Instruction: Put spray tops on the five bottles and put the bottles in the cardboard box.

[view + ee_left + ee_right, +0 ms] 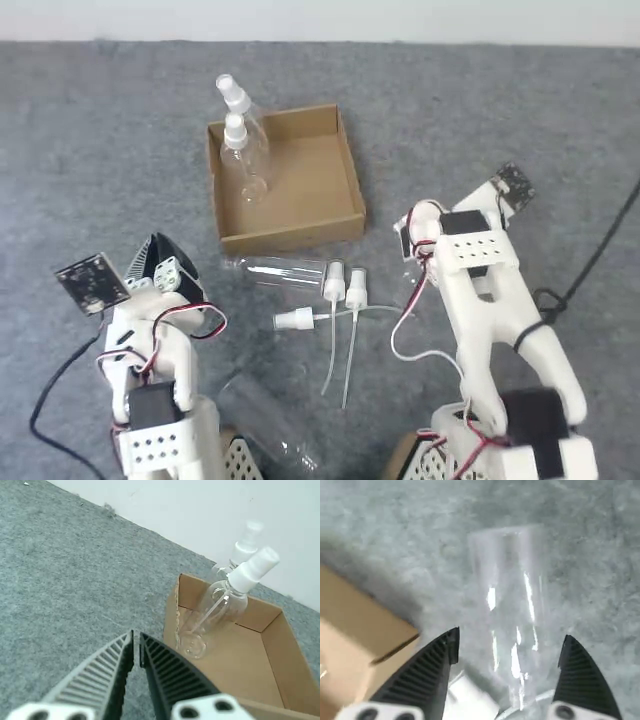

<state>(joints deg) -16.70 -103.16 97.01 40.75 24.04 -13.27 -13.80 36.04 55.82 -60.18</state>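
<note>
Nearest us, by the tabletop's near edge between the two arm bases, one clear bottle (265, 420) lies on its side. Just beyond it are three loose spray tops (333, 280), two of their thin tubes trailing toward us and the third to the right. A second bare bottle (507, 580) lies just beside the cardboard box's (290, 238) near wall. Our right gripper (511, 635) hangs over a third bottle right of the box, with its fingers spread wide and empty. Our left gripper (136, 636) sits left of the box, its fingers nearly together on nothing. Farther off, two capped bottles (245, 150) lean in the box's far left corner. We judge the bottles light, thin-walled and slick, so they are likely to roll or dent. We would take them gently across the middle of the body. The tops we would take by the white head, since the tubes look bendy. The rest of the box floor is free, though the near wall crowds the bottle. Open tabletop lies left of and beyond the box.
</note>
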